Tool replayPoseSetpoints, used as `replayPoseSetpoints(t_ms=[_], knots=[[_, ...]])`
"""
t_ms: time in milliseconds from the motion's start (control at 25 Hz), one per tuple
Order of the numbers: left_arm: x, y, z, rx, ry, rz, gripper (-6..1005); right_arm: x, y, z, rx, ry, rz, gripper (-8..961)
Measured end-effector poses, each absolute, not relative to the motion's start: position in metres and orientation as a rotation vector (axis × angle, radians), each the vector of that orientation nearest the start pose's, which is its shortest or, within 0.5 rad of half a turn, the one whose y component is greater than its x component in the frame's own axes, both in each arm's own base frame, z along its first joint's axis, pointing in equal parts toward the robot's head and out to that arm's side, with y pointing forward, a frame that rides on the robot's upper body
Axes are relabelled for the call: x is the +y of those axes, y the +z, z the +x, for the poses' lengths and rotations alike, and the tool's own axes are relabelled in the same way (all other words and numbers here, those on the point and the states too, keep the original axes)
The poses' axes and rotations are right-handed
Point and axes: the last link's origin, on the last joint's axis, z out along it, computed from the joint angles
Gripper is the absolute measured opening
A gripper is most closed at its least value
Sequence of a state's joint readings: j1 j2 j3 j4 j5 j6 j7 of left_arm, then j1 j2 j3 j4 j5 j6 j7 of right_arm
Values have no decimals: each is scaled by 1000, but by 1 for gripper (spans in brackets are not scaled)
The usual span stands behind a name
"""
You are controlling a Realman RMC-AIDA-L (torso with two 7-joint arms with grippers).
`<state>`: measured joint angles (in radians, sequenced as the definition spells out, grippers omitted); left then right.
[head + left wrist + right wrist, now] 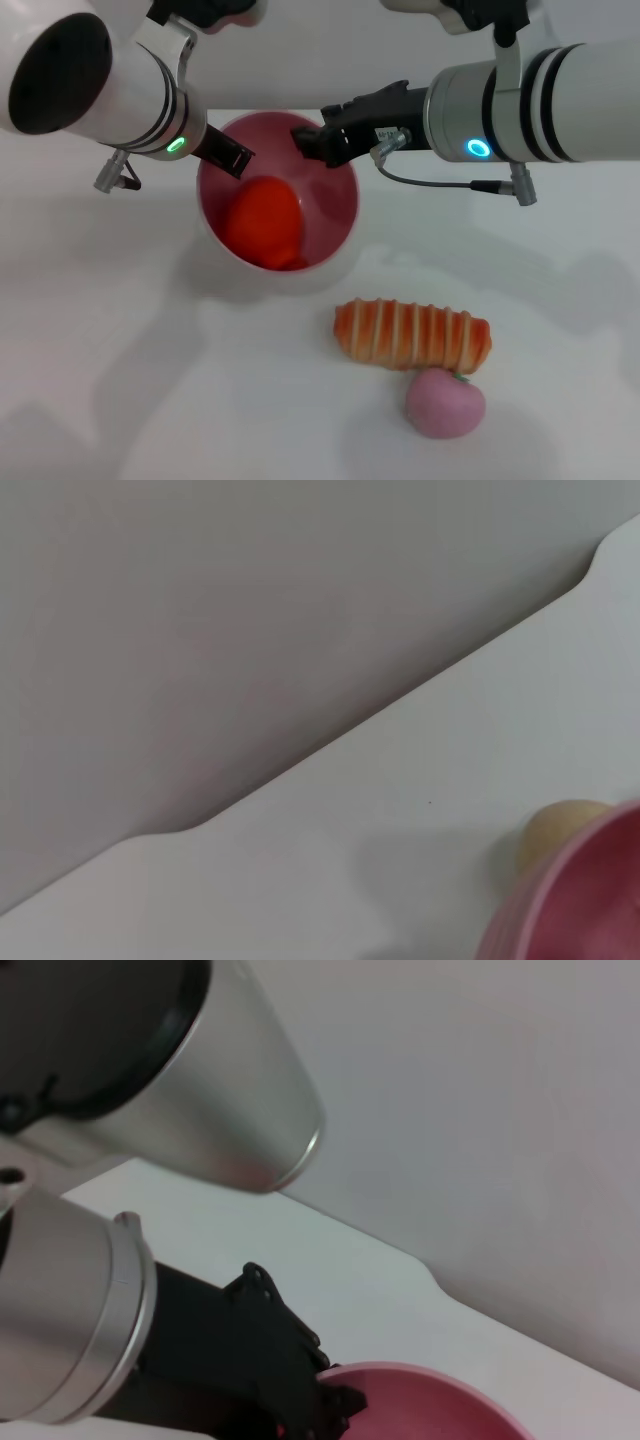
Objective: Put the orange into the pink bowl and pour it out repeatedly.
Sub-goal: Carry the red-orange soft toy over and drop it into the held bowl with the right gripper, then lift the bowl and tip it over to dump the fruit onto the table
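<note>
Head view: orange point(262, 222) inside pink bowl point(335, 180), low against its near-left wall, bowl tipped toward the near side of the table point(120, 350). Left gripper point(226, 152) pinching the far-left rim; right gripper point(312, 138) at the far-right rim, pinched or spread cannot tell. Left nearer the orange. Striped bread point(412, 335) and pink peach point(445, 402) near-right, touching each other.

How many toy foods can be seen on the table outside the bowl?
3: striped bread before the pink bowl, pink peach touching it, beige ball behind the bowl. Others may be hidden.
</note>
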<state>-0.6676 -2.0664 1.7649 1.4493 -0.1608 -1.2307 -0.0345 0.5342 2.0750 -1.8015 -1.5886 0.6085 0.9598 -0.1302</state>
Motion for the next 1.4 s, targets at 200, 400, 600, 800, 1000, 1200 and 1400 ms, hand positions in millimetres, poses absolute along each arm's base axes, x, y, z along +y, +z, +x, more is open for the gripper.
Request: replayPoseSetpoints(t_ms=[200,400,600,800,1000,1200,1400], knots=[[390,-19,-119,-641,391,-2155,39,364,-30,89,824,180,-2368,440],[388,-17,-112,-420,486,-2088,39,375,12,152,1048,143,-2109,543],[379,-29,-97,-128,604,-2030,38,369,50,207,1204,124,-1927,565],[358,-57,-81,260,702,-1938,38,361,53,229,1262,93,-1887,564],[343,-75,-81,604,757,-1771,39,363,47,230,1272,76,-1900,565],[337,-77,-87,837,801,-1574,40,366,43,226,1264,72,-1920,563],[326,-87,-96,1073,826,-1417,40,368,39,224,1263,62,-1935,564]])
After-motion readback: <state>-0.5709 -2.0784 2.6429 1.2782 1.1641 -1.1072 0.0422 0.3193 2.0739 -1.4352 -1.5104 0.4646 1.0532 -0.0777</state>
